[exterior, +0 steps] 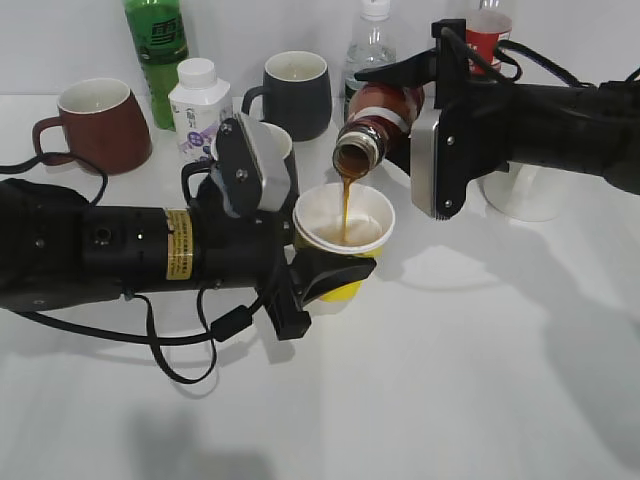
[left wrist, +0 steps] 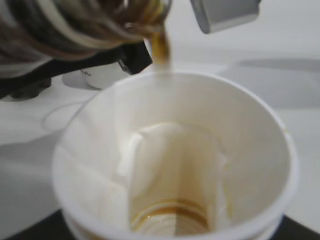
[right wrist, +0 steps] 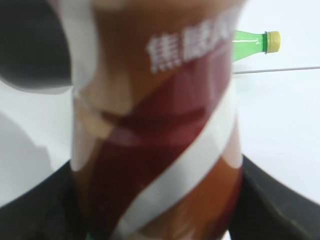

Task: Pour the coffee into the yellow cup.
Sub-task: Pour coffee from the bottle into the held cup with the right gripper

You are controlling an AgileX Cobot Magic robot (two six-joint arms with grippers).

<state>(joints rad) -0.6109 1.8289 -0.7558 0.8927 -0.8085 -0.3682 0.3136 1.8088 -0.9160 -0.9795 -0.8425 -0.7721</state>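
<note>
White worktop [exterior: 480, 380] all round; right jaws clamped the coffee [exterior: 375, 125], tilted neck-down, its mouth directly above the yellow cup [exterior: 343, 235] gripped in the left jaws.

Lab-style test bench: bare white table [exterior: 480, 400], plain white wall, assorted mugs, bottles.

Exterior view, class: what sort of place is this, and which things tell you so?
Probably a robot test bench, not a kitchen: a bare white table, two robot arms, the right hand pouring the coffee bottle into the yellow cup, assorted bottles and mugs behind.
</note>
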